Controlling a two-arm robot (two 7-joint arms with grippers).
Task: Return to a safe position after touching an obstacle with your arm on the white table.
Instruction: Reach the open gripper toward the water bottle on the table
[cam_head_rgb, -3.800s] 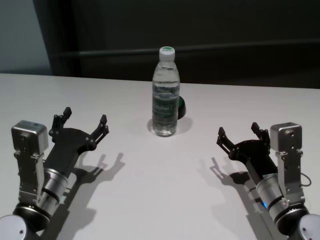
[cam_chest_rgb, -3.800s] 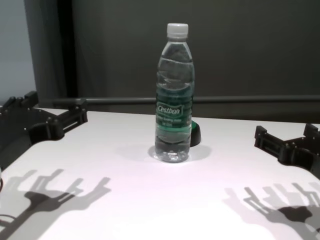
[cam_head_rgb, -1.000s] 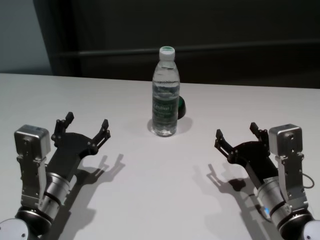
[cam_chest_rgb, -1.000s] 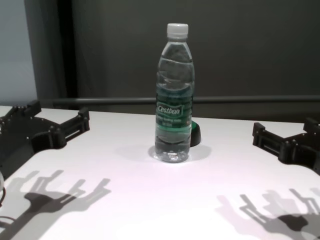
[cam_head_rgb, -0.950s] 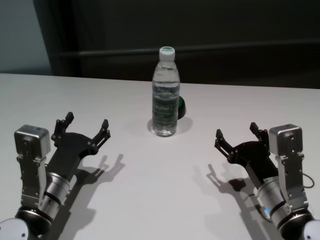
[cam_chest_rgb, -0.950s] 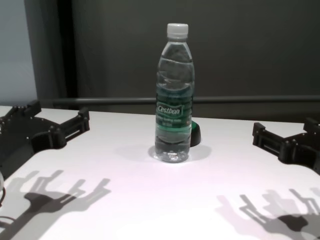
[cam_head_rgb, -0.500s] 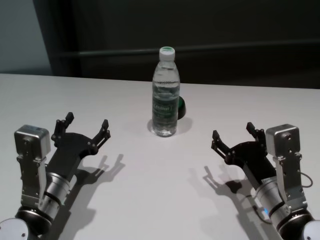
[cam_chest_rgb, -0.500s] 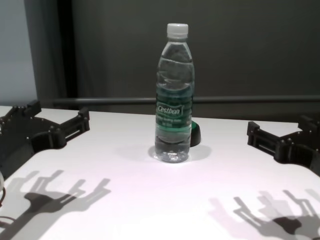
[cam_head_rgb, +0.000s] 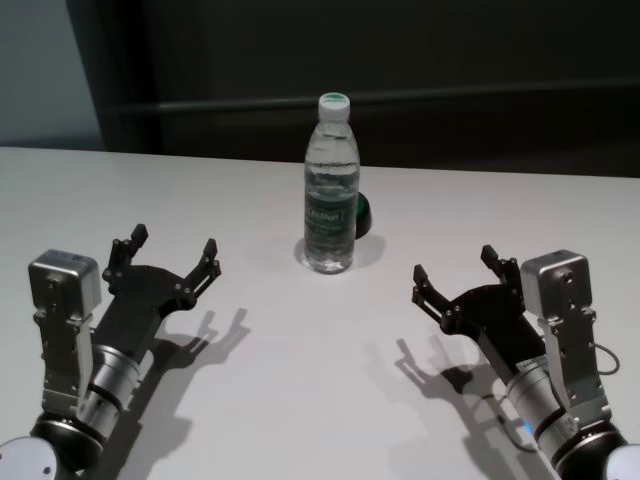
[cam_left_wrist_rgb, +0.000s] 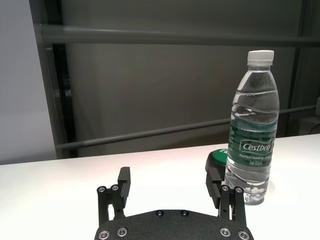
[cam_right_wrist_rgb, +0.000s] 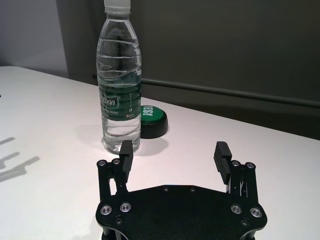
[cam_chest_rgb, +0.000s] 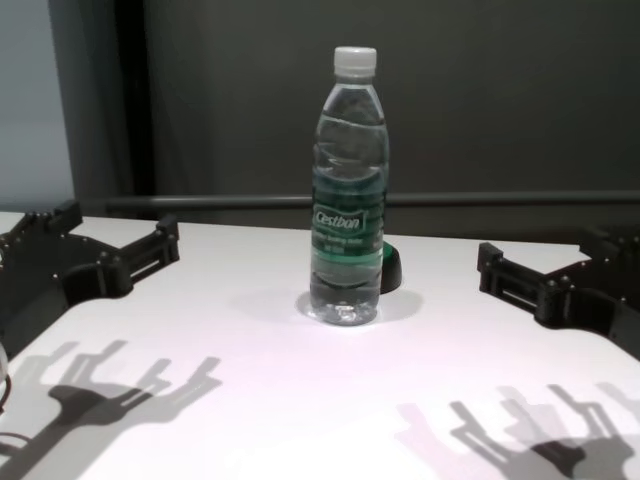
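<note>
The obstacle, a clear water bottle (cam_head_rgb: 331, 190) with a white cap and green label, stands upright mid-table (cam_chest_rgb: 347, 190) on the white table (cam_head_rgb: 300, 380). My left gripper (cam_head_rgb: 168, 255) hovers open and empty at the near left, well short of the bottle (cam_left_wrist_rgb: 252, 130). My right gripper (cam_head_rgb: 456, 271) hovers open and empty at the near right, to the right of and nearer than the bottle (cam_right_wrist_rgb: 119, 80). Neither gripper touches the bottle. The open fingers show in the left wrist view (cam_left_wrist_rgb: 171, 187) and the right wrist view (cam_right_wrist_rgb: 174, 156).
A small dark round object with a green top (cam_head_rgb: 361, 212) sits on the table right behind the bottle, also in the right wrist view (cam_right_wrist_rgb: 153, 121). A dark wall with a horizontal rail (cam_chest_rgb: 200, 202) runs behind the far table edge.
My right gripper has moved leftward and a little back, closer to the bottle. The left gripper and the bottle have not moved in the last second.
</note>
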